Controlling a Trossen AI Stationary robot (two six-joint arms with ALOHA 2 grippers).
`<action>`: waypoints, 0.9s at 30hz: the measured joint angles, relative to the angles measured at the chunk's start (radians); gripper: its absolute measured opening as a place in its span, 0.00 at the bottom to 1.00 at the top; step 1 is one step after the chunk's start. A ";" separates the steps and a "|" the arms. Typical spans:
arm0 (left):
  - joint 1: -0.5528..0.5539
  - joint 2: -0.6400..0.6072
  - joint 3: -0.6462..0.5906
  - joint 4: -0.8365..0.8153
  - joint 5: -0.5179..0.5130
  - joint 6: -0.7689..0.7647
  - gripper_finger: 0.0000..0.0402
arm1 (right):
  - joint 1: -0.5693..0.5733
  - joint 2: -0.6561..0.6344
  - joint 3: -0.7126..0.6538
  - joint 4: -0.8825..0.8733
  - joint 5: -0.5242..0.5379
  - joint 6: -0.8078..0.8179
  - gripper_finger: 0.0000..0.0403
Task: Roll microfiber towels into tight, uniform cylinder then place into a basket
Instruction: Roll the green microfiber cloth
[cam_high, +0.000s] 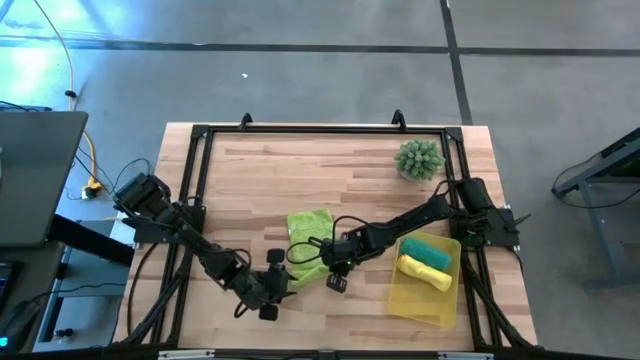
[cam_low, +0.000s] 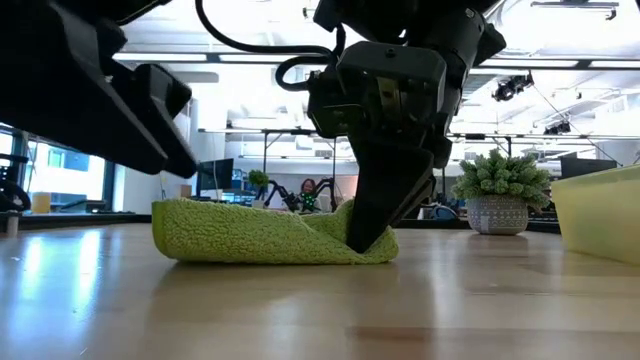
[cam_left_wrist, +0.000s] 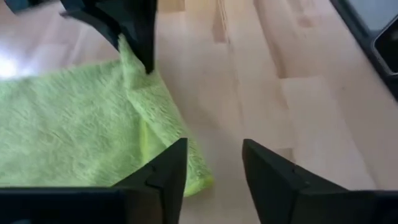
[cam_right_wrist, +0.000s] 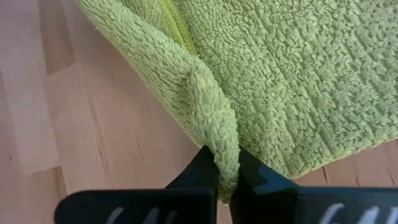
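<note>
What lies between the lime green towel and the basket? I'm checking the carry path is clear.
In the high view, only the right arm crosses bare tabletop between the lime green towel and the basket.

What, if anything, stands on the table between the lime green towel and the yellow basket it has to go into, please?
Nothing visible does. The lime green towel, pinched by the right gripper, has only bare table toward the basket; the rolled teal towel and yellow towel already fill part of it.
</note>
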 joint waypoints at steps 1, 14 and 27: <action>0.000 0.000 0.000 0.000 -0.012 0.019 0.38 | 0.000 0.000 0.000 0.000 0.000 0.000 0.00; 0.029 0.056 -0.001 0.010 -0.044 -0.066 0.47 | 0.000 0.000 0.000 0.000 -0.002 0.019 0.00; 0.060 0.127 0.000 0.015 -0.024 -0.204 0.29 | 0.003 0.000 0.000 -0.001 -0.003 0.015 0.00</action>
